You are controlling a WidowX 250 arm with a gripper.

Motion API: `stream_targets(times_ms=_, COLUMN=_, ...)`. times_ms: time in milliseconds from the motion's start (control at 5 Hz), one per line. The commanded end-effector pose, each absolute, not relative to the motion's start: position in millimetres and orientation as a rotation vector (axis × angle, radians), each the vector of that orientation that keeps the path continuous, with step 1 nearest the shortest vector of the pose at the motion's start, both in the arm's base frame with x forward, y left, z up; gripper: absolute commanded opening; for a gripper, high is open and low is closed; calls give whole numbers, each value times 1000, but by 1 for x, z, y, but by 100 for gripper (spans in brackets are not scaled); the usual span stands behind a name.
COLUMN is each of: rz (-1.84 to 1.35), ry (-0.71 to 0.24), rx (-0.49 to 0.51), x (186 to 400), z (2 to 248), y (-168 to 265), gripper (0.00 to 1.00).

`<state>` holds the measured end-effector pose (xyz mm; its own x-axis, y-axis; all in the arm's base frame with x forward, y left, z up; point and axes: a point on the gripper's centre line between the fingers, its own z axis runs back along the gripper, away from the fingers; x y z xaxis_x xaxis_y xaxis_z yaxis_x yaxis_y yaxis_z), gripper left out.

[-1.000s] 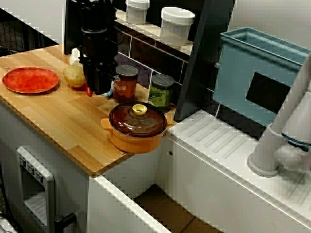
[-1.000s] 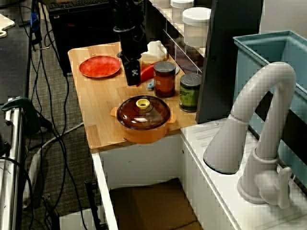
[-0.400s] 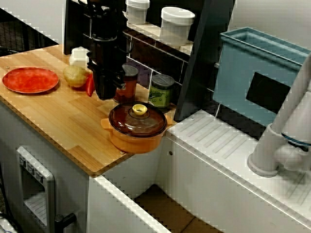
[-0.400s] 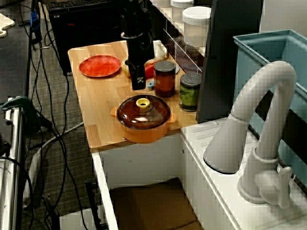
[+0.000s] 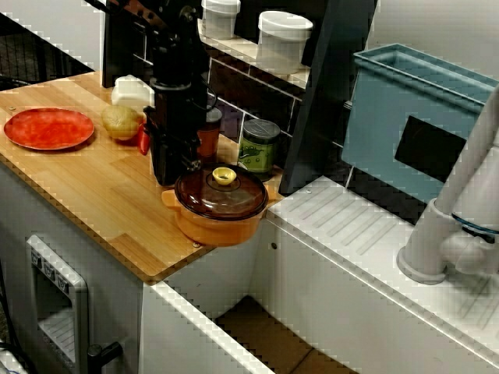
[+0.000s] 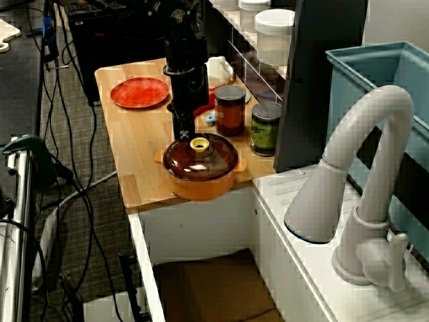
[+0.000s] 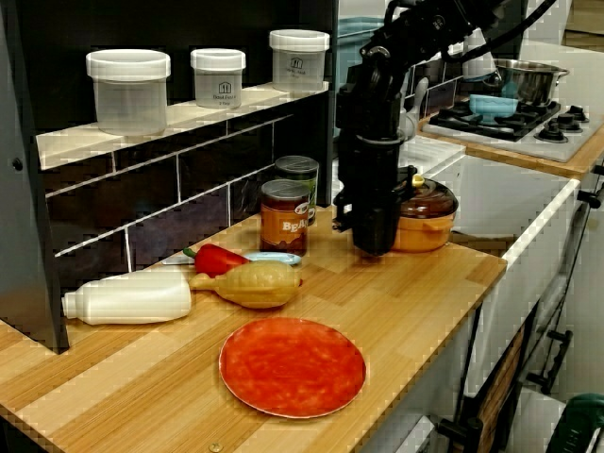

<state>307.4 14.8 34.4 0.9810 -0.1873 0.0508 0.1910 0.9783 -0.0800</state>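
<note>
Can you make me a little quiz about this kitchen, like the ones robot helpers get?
1. True or false: the black gripper is right beside the orange pot with the brown glass lid.
2. What colour is the small knob on top of that lid? A: blue. B: yellow. C: white.
3. Fill in the gap: on the dark shelf stand ___ clear tubs with white lids.
Key: 1 true; 2 B; 3 three.
</note>
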Motion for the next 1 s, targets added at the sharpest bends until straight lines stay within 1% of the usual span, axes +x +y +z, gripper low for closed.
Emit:
stream_targets(times_ms=0, rz=-132, ry=-112, rx=-103, x=300, z=58, y=-17, gripper=0)
stream_targets(times_ms=400, rz=-111, ry=-99, rx=-152, x=300, z=59, y=-32, gripper=0)
stream_targets(times_ms=600, rz=-108, ry=-98, rx=-150, x=301, z=58, y=-30, gripper=0)
stream_targets(times_ms=800, rz=-129, ry=-104, rx=-163, x=298, z=62, y=-27, gripper=19)
